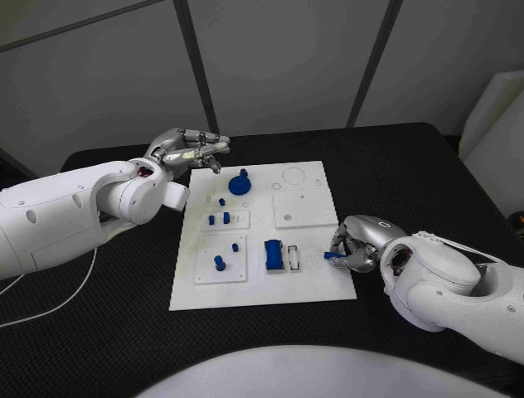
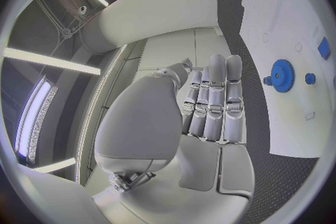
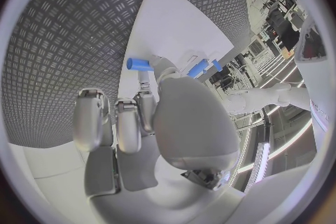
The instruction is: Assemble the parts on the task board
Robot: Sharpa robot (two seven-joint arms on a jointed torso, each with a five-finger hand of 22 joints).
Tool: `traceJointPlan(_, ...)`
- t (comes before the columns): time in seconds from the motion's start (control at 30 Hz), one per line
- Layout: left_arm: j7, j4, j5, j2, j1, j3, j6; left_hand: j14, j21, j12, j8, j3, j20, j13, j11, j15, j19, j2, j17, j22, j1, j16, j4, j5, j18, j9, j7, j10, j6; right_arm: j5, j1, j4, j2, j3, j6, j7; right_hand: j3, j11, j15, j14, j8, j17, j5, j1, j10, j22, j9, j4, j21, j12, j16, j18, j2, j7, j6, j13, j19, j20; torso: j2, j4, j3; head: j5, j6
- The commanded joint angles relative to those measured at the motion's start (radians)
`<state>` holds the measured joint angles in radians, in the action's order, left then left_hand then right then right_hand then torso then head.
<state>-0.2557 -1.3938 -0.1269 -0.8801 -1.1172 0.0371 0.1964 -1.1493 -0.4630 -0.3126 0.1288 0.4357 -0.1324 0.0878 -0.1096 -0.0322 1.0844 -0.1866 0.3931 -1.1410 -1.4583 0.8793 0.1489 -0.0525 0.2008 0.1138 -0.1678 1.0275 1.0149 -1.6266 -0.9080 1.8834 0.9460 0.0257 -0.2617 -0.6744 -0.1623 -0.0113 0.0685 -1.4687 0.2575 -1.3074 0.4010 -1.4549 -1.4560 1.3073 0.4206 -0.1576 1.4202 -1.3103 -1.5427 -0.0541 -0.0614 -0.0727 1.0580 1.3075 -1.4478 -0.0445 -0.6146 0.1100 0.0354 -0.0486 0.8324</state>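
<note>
Head view: right hand (image 1: 360, 245) fingers pinch blue peg (image 1: 332, 255); left hand (image 1: 188, 151) fingers apart, holding nothing; no writing legible.

This looks like a robotics lab or test cell rather than anyone's home or shop. A black table (image 1: 418, 166) with a ridged, tread-patterned mat stands in the middle, and on it lies a white task board (image 1: 316, 278) with small blue parts (image 1: 273, 254) seated in it, the sort of bench fixture used for trials. On the far side, plain pale wall panels (image 1: 286, 58) divided by dark metal struts (image 1: 197, 62) close the space off like a booth. A thin white cable (image 1: 47, 303) trails over the mat at the near left. Overhead run long strip lights (image 2: 49, 61), and off to the right stands cluttered equipment (image 3: 280, 17).
</note>
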Motion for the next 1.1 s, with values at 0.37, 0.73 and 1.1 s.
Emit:
traceJointPlan(0.37, -0.008, -0.009, 0.003, -0.002, -0.002, 0.001, 0.001, 0.007, 0.004, -0.003, 0.007, -0.005, -0.001, 0.002, 0.0, 0.0, -0.002, 0.009, -0.001, 0.002, 0.001, -0.005, 0.001, 0.003, -0.019, -0.002, -0.001, -0.007, 0.003, 0.189, 0.004, 0.005, -0.036, -0.004, -0.241, 0.018, -0.036, -0.001, 0.005, -0.092, 0.0, -0.215, -0.096, 0.09, -0.012, 0.091, 0.015, -0.046, 0.012, -0.005, -0.005, 0.009, 0.005, 0.01, 0.013, 0.1, -0.007, 0.004, -0.001, -0.0009, 0.0, -0.002, -0.002)
traceJointPlan(0.73, -0.008, -0.012, 0.003, 0.0, -0.002, 0.001, 0.001, 0.007, 0.004, -0.003, 0.007, -0.005, -0.001, 0.002, 0.0, 0.0, -0.002, 0.009, -0.001, 0.002, 0.001, -0.005, 0.001, 0.003, -0.019, -0.002, -0.001, -0.007, 0.003, 0.302, 0.003, -0.029, -0.083, -0.003, -0.223, 0.042, -0.028, -0.005, 0.008, -0.093, 0.005, -0.221, -0.015, 0.146, -0.018, 0.095, 0.028, -0.073, 0.014, -0.011, -0.008, 0.01, -0.01, 0.015, 0.03, 0.104, -0.01, 0.006, -0.001, 0.0003, -0.0003, -0.004, 0.0)
traceJointPlan(1.1, -0.006, -0.012, 0.003, 0.002, -0.003, 0.001, -0.003, 0.007, 0.005, -0.005, 0.007, -0.006, -0.001, 0.002, 0.0, 0.0, -0.001, 0.01, -0.002, 0.003, 0.0, -0.005, 0.002, 0.003, -0.019, -0.002, -0.002, -0.007, 0.003, 0.349, 0.003, -0.056, -0.122, -0.003, -0.16, 0.034, -0.004, -0.01, 0.011, -0.093, 0.016, -0.222, 0.046, 0.176, -0.02, 0.097, 0.041, -0.089, 0.014, -0.011, -0.008, 0.01, -0.01, 0.022, 0.044, 0.106, -0.01, 0.01, -0.001, 0.0, 0.0009, -0.007, 0.002)
